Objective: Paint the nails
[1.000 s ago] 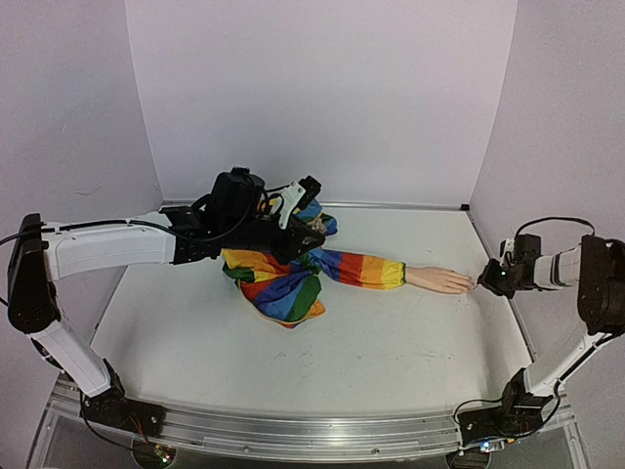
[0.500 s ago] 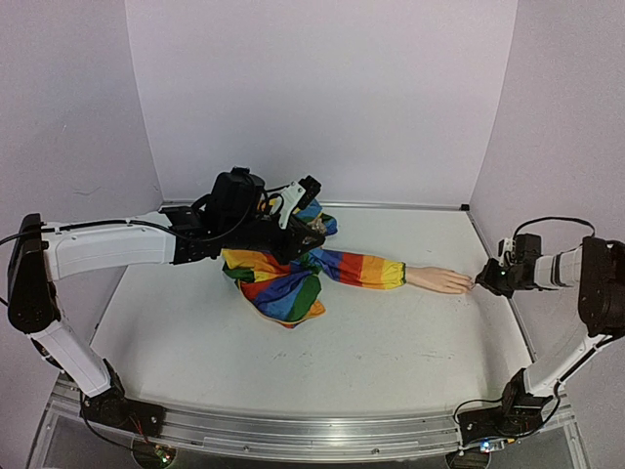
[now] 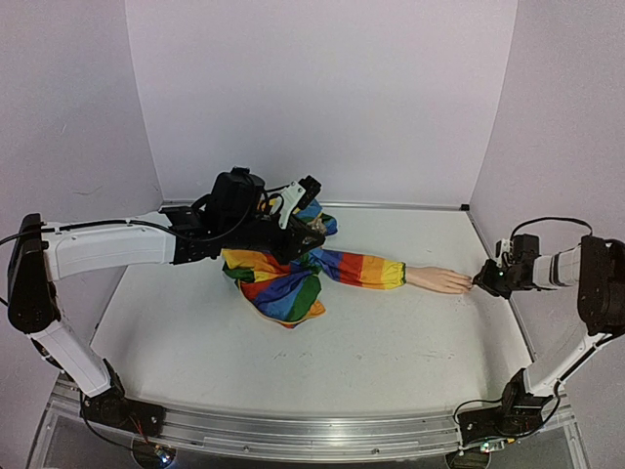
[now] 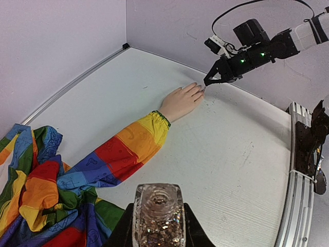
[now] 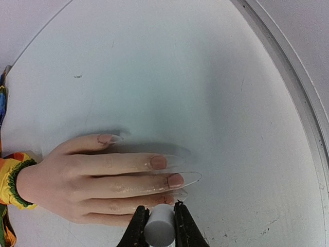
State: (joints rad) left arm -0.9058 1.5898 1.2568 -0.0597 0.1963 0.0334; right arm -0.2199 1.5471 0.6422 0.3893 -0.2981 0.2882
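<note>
The pale peach mannequin hand (image 3: 439,280) lies palm down on the table at the end of a rainbow-striped sleeve (image 3: 332,266). Its nails (image 5: 158,162) are pinkish under long clear tips. My right gripper (image 5: 158,208) is shut on a grey cylindrical brush cap (image 5: 158,231), right at the nearest fingertips. In the top view it (image 3: 480,283) touches the hand's fingertip end. My left gripper (image 4: 158,218) is shut on a clear glitter polish bottle (image 4: 158,203), open mouth up, held over the bunched sleeve (image 3: 283,293). The brush tip is hidden.
The rest of the rainbow garment (image 4: 36,195) is heaped at the table's middle left. A raised metal rim (image 5: 288,87) runs along the table's right edge close to the hand. Lilac walls enclose the back and both sides.
My right gripper has edged slightly left, closer onto the fingertips. The left arm and the bottle have not moved.
</note>
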